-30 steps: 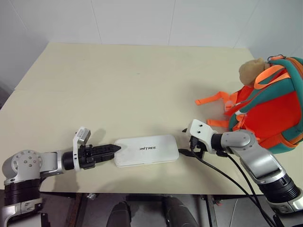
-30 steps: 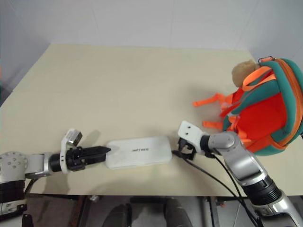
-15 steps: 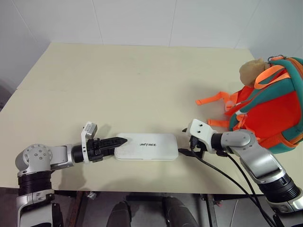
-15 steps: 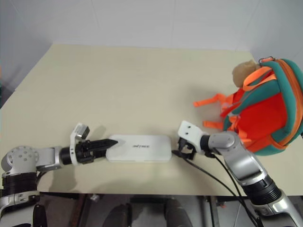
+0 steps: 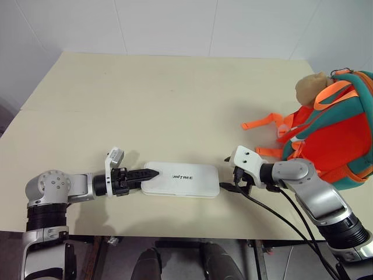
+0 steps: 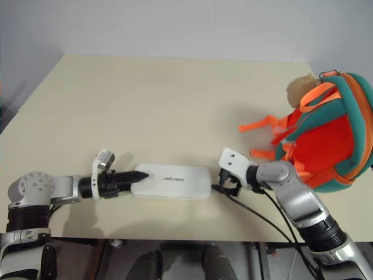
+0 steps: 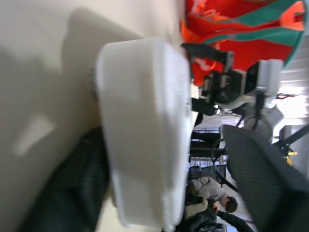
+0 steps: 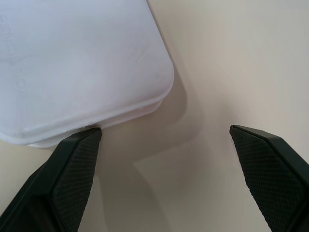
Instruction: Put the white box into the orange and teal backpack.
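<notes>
The white box [image 5: 182, 179] lies flat on the bench [image 5: 175, 99]; left gripper [image 5: 152, 173] fingers straddle its left end, right gripper [image 8: 164, 159] fingers spread wide.

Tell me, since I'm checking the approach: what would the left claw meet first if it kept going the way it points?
The white box. The left claw points along the table straight at the box's near end, its fingers straddling that edge.
</notes>
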Controlling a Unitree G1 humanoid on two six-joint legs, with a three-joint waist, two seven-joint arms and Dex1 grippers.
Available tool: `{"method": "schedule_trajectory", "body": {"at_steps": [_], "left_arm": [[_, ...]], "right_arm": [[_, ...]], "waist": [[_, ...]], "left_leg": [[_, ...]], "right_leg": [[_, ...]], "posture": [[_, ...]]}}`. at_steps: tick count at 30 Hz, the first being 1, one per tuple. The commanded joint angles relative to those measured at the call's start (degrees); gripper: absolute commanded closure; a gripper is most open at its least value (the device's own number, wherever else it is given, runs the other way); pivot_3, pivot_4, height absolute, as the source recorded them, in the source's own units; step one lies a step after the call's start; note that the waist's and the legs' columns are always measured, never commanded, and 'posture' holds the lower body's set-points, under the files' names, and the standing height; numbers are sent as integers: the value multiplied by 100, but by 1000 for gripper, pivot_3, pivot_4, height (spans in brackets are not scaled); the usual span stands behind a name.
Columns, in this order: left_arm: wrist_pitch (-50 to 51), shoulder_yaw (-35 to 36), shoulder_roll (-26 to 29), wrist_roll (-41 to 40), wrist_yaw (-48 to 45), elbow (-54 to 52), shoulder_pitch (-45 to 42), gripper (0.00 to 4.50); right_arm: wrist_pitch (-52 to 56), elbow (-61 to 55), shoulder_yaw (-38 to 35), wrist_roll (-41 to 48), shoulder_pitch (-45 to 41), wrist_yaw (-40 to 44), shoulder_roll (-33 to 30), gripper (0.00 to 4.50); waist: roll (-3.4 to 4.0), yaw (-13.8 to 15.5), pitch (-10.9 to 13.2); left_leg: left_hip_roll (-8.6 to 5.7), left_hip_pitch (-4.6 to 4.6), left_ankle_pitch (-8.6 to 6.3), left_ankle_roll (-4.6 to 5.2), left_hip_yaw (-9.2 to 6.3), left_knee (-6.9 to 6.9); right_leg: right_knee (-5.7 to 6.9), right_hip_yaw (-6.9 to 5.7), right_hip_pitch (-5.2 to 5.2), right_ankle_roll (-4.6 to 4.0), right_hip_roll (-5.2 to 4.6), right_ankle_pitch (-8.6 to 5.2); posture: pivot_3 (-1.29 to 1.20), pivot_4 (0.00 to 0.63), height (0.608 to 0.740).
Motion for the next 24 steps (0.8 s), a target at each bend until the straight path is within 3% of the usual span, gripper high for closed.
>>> {"method": "schedule_trajectory", "body": {"at_steps": [1,3,5,12,16,24], "left_arm": [[-44,-106,-20,108,-87,67,-69,2241],[-83,-143,-27,170,-119,125,-110,2838],[-88,-165,-31,215,-153,149,-157,3124],[-145,180,-77,284,-29,393,-399,3144],[-274,879,-36,203,213,568,-590,3146],[-904,1780,-395,-133,887,-403,-655,3147]], "right_arm": [[-58,-60,-34,-20,-69,11,1,0],[-56,-63,-37,-20,-65,15,-6,0],[-51,-68,-46,-25,-61,20,-4,0],[-56,-82,-62,-47,-59,19,12,0],[-146,-68,-243,-45,-72,-158,95,0],[-136,-111,-685,-32,11,-763,416,0]], "waist": [[0,2,0],[-2,9,-1],[-4,24,-2],[-5,25,-2],[-7,14,-1],[-10,41,1]], "left_leg": [[0,-1,-1,-1,0,-2],[0,-2,-2,-2,0,-6],[1,-1,-3,-4,-3,-5],[1,-2,-3,-3,-2,-2],[1,-2,-3,-3,-2,-4],[4,-14,-6,-8,-3,-6]], "right_leg": [[0,0,-1,0,0,0],[-1,-1,-4,-1,1,-1],[-2,-5,-2,-2,0,-2],[-4,-4,-1,-1,1,-1],[-4,-4,-4,-1,2,-1],[-5,-5,-12,0,0,-1]], "posture": [[0,150,740],[0,150,740],[0,150,740],[0,150,740],[0,150,740],[0,150,740]]}}
